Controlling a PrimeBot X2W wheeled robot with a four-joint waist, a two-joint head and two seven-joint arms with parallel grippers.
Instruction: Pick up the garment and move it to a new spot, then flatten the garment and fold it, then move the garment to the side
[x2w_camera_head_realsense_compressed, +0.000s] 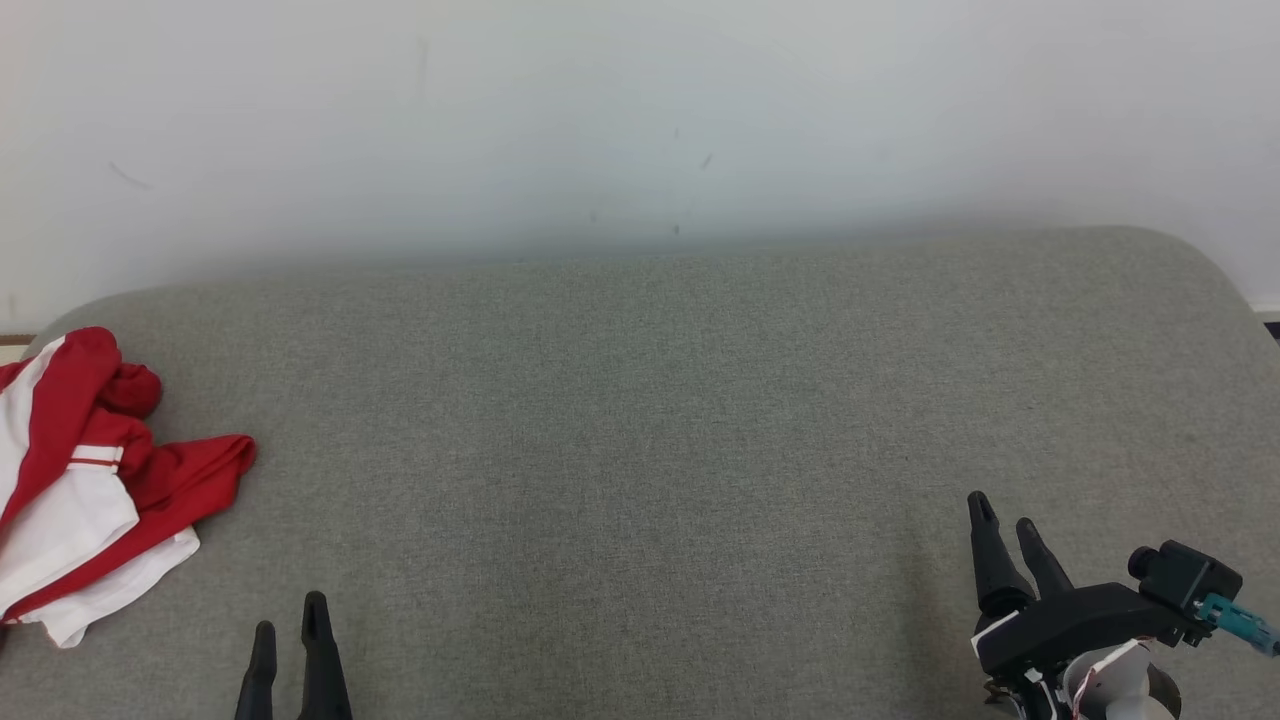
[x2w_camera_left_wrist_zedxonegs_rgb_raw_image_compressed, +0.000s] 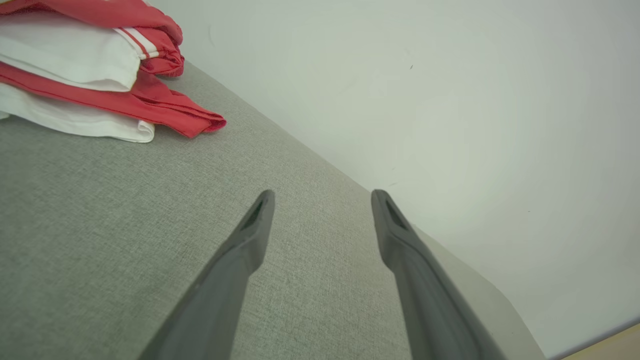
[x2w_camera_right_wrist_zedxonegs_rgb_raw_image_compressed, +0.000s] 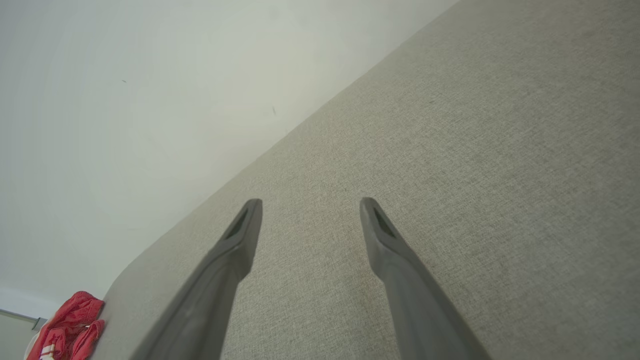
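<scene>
A red and white garment (x2w_camera_head_realsense_compressed: 90, 480) lies crumpled at the far left edge of the grey padded surface (x2w_camera_head_realsense_compressed: 640, 420). It also appears at the upper left of the left wrist view as the garment (x2w_camera_left_wrist_zedxonegs_rgb_raw_image_compressed: 90, 70), and small at the lower left of the right wrist view as the garment (x2w_camera_right_wrist_zedxonegs_rgb_raw_image_compressed: 67, 327). My left gripper (x2w_camera_head_realsense_compressed: 290, 615) hovers open at the lower left, right of the garment and apart from it; its fingers (x2w_camera_left_wrist_zedxonegs_rgb_raw_image_compressed: 250, 235) hold nothing. My right gripper (x2w_camera_head_realsense_compressed: 1005, 515) stands open at the lower right, far from the garment, with nothing between its fingers (x2w_camera_right_wrist_zedxonegs_rgb_raw_image_compressed: 385, 235).
A pale wall (x2w_camera_head_realsense_compressed: 640, 120) runs directly behind the surface's far edge. The surface has rounded back corners, and its left edge lies under the garment. A strip of floor (x2w_camera_head_realsense_compressed: 1268, 318) shows past the right corner.
</scene>
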